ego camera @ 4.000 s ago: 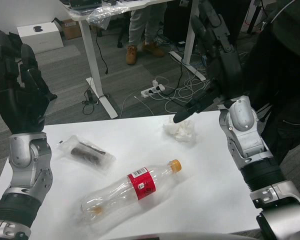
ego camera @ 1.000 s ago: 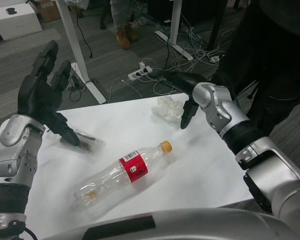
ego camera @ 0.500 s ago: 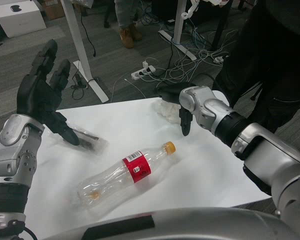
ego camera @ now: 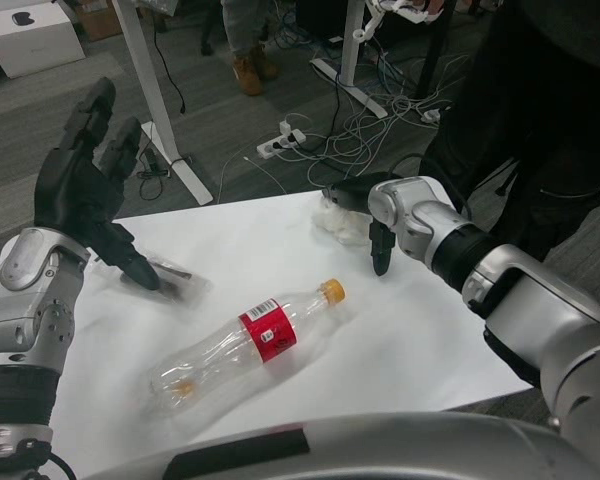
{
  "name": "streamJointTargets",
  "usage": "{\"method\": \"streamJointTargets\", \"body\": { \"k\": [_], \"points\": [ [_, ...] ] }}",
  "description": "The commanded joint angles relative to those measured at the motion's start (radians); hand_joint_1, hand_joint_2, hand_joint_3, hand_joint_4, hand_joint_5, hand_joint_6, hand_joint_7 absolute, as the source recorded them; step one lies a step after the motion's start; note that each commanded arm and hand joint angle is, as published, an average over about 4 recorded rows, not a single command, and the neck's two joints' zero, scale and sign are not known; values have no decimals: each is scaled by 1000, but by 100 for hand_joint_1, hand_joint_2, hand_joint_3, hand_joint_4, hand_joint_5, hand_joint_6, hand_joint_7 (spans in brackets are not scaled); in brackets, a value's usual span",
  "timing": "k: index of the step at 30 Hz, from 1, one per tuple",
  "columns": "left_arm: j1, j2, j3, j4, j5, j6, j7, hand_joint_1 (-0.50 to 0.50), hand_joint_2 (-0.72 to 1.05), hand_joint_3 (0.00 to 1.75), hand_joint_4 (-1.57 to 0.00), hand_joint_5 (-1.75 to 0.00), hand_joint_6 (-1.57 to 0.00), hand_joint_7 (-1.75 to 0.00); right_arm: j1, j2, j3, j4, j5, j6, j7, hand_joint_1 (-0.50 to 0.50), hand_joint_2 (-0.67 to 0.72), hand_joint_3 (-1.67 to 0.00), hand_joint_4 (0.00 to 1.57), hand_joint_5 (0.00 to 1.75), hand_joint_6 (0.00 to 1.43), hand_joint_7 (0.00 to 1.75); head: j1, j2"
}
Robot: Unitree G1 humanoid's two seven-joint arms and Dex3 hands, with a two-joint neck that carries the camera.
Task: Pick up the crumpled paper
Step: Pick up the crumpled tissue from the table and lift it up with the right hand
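While over the crumpled paper, right hand arched with fingers apart, nothing gripped yet. Best to close slowly around the wad beneath, squeezing lightly. Left hand raised, spread. White counter; bottle nearer; cables on grey floor beyond.

The small white crumpled ball of paper lies at the far right of the white bench, partly hidden.

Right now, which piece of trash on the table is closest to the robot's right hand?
The crumpled paper, white, at the table's far edge under the right hand. The plastic bottle lies mid-table, and the clear wrapper sits near the left hand.
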State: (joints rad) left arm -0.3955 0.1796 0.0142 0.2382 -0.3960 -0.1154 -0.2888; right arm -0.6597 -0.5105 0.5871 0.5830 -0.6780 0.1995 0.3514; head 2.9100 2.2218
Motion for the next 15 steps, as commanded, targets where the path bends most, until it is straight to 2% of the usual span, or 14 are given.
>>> {"method": "streamJointTargets", "body": {
  "k": [1,3,4,5,7,9,11,15],
  "points": [
    [-5,3,-2,9,2,-6,-4,-50,-66,0,0,0,0,0,-14,1,31,15,-3,6,-3,-42,-34,-14,0,0,0,3,0,-3],
    [-5,3,-2,10,2,-6,-4,-50,-64,0,0,0,0,0,-14,1,43,15,-3,4,-9,-42,-35,-16,0,0,0,7,1,-6],
    [-5,2,-2,10,2,-6,-4,-50,-64,0,0,0,0,0,-14,1,48,15,-2,3,-12,-42,-37,-18,0,0,1,14,2,-6],
    [-5,2,-2,10,2,-6,-4,-50,-64,0,0,0,0,0,-13,1,50,15,-2,1,-18,-43,-40,-22,0,0,4,28,3,-8],
    [-5,2,-2,10,2,-6,-4,-50,-64,0,0,0,0,0,-11,1,51,13,2,-4,-27,-45,-46,-38,1,10,21,87,3,-11],
    [-5,3,-2,10,2,-6,-4,-50,-64,0,0,0,0,0,-8,1,49,12,7,-10,-32,-46,-51,-56,4,24,47,140,4,-14],
    [-5,3,-2,10,2,-6,-4,-50,-64,0,0,0,0,0,-5,1,45,11,15,-14,-34,-46,-54,-71,7,34,66,157,6,-16],
    [-3,3,-1,9,2,-6,-4,-50,-64,0,0,0,0,0,10,1,12,-3,28,-16,-47,-46,-60,-111,21,65,94,168,5,-17]
  ]
}}
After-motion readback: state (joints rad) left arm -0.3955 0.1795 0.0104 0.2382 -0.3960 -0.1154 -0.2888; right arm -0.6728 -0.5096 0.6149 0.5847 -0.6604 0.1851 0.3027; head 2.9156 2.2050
